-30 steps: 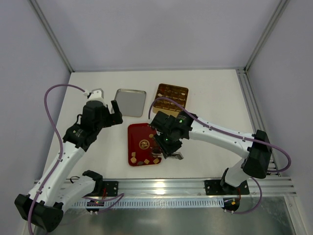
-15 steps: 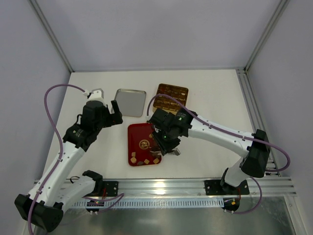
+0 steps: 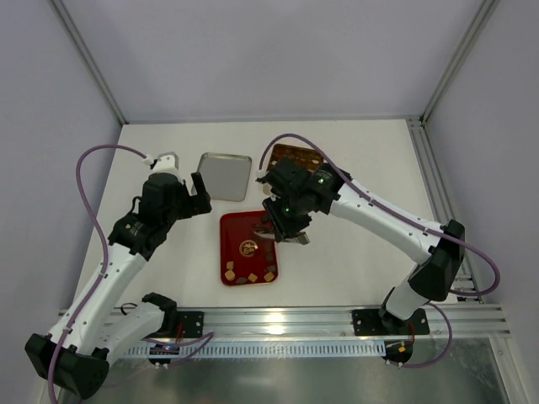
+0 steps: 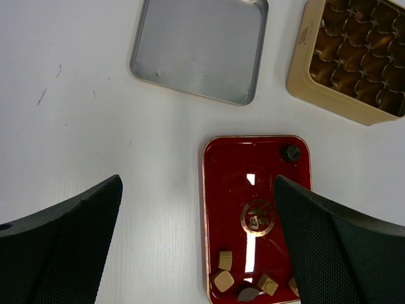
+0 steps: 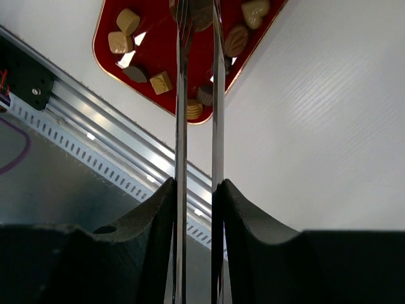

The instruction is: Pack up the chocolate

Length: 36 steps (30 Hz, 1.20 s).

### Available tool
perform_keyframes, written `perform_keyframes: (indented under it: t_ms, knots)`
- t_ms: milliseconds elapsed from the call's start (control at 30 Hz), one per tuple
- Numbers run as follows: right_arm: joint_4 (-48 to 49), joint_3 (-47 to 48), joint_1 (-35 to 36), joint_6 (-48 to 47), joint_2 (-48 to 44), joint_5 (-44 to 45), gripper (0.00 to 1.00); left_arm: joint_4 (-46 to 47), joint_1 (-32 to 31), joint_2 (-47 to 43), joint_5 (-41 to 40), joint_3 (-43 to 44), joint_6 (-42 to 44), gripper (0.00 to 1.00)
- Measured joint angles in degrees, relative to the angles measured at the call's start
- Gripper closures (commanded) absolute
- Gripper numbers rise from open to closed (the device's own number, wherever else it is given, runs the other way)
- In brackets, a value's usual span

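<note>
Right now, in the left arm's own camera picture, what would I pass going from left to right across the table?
You'd pass the shallow square silver metal lid → the flat red rectangular tray, with small chocolates at its near end → the square gold tin with grid compartments.

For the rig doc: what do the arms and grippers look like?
Left arm and right arm: white links, black joints, purple cable looping to each wrist. Left gripper: broad black textured wedge fingers. Right gripper: black bases carrying thin metal blades.
</note>
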Motion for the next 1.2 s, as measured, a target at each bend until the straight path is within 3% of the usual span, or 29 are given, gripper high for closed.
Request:
perform_keyframes:
  t_ms: [333, 567, 867, 1200]
  knots:
    - [0.11, 10.86, -16.41, -3.91, 4.55, 0.02, 0.64, -0.02, 0.00, 0.00, 0.07, 0.00, 0.00, 0.00]
    - [2.12, 18.99, -25.70, -4.52, 12.98, -0.04, 0.64, 0.00, 0.00, 0.00, 0.22, 0.00, 0.00, 0.00]
    - [3.80, 26.97, -31.32, -4.48, 23.21, 0.02, 0.64, 0.00, 0.00, 0.00, 0.22, 0.00, 0.00, 0.00]
    - [4.81, 27.04, -31.85, -4.46, 24.30, -0.42, 0.63, 0.00, 0.00, 0.28, 0.20, 0.00, 0.00, 0.00]
